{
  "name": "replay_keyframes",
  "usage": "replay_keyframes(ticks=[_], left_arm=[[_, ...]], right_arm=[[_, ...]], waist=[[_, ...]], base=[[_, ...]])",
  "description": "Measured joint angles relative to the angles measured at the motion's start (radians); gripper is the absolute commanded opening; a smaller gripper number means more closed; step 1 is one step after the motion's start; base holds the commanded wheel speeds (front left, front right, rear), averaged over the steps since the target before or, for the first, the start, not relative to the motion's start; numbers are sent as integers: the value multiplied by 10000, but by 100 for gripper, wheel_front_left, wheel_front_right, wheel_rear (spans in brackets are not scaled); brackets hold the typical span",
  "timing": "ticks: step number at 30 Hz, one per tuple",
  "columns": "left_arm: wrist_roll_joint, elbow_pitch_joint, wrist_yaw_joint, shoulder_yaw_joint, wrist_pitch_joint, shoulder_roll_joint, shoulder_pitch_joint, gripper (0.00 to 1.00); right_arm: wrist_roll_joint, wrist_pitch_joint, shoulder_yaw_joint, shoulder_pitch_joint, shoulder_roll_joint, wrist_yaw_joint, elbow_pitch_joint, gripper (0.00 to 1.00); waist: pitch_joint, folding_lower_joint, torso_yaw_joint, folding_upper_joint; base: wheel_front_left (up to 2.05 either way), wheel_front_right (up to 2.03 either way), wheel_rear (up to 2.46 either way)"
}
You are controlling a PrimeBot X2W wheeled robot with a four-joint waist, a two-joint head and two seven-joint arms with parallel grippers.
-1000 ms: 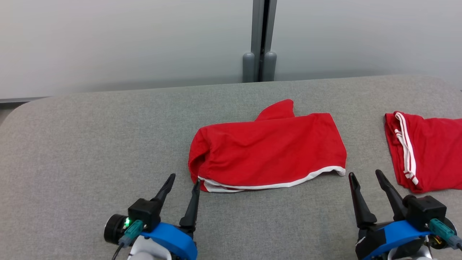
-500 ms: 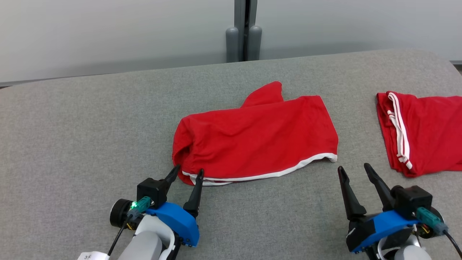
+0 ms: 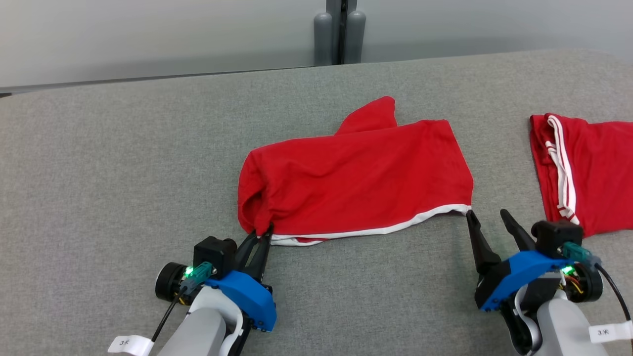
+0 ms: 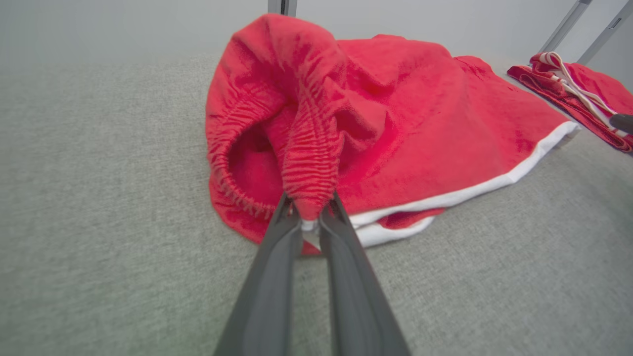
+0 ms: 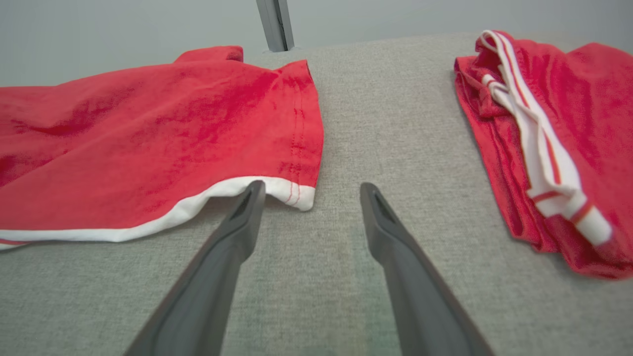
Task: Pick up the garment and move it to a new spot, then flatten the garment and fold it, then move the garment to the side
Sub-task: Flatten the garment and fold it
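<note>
The red shorts (image 3: 356,183) lie roughly flat near the middle of the grey bench (image 3: 99,173), a little rumpled, with one flap sticking out at the far edge. The left gripper (image 3: 263,231) has its fingers (image 4: 277,277) pressed together on the gathered elastic waistband (image 4: 309,148) at the near left corner, and the cloth puckers up into that pinch. It looks like a hold meant for lifting.

The right gripper (image 3: 486,215) sits low by the opposite near corner with its fingers (image 5: 222,247) spread. One tip is at the white trim (image 5: 198,205), the other over bare bench, and nothing is between them. I'd judge it is lining up to take that corner, so both ends rise together and the shorts hang straight.

A second red garment (image 3: 588,168) lies folded off to the right, apart from all this.
</note>
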Motion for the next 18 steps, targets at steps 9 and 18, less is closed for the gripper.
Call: replay_keyframes(ticks=[9,18], left_arm=[[-157,-81,-10,-433,-100,73,-192,0],[-314,-173,-48,-708,-171,221,-285,0]], right_arm=[[556,-242,-165,-1488,119,2,2059,100],[-506,-397,-155,-2415,125,2,3898,0]], waist=[[296,0,163,-1],[321,0,334,-1]], base=[[0,0,0],[0,0,0]])
